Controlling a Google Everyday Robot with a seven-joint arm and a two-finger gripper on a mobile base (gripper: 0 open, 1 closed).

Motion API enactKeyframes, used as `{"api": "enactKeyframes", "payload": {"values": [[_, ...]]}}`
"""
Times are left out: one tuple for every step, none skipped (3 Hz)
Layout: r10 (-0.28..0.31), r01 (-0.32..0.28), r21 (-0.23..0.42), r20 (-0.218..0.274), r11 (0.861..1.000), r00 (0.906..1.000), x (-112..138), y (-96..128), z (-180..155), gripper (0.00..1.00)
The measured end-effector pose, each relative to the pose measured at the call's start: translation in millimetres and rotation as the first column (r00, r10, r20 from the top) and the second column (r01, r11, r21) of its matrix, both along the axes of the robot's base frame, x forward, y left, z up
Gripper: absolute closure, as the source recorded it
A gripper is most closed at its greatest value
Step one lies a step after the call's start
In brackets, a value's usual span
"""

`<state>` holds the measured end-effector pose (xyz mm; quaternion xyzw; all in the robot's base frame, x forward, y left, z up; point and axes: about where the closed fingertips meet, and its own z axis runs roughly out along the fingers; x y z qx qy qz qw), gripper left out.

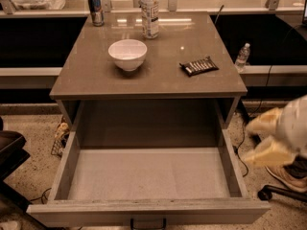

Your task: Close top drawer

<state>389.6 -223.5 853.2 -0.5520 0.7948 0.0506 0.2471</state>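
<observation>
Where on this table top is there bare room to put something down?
The front strip of the table top, ahead of the bowl and snack bar, is bare, as is the left edge beside the bowl. The back is crowded by the can and bottle. The open top drawer has a bare floor. The gripper hangs right of the drawer.

Glossy tabletop; plastic jaws at right.

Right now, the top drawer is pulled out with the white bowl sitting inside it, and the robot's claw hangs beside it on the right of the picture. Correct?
Not quite. The camera view shows the white bowl on the tabletop, not in the top drawer, which is pulled out and empty. The gripper is beside it, on the picture's right.
</observation>
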Motion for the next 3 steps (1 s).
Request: {"api": "enactKeyframes", "payload": {"values": [[-0.003, 0.004, 0.086, -0.008, 0.996, 1.0000, -25, 2, -67, 0.69], [0.023, -0.015, 0.118, -0.068, 0.993, 0.9974, -86, -10, -131, 0.99], [0.059, -0.047, 0.110, -0.112, 0.993, 0.9919, -127, -18, -155, 1.00]]}}
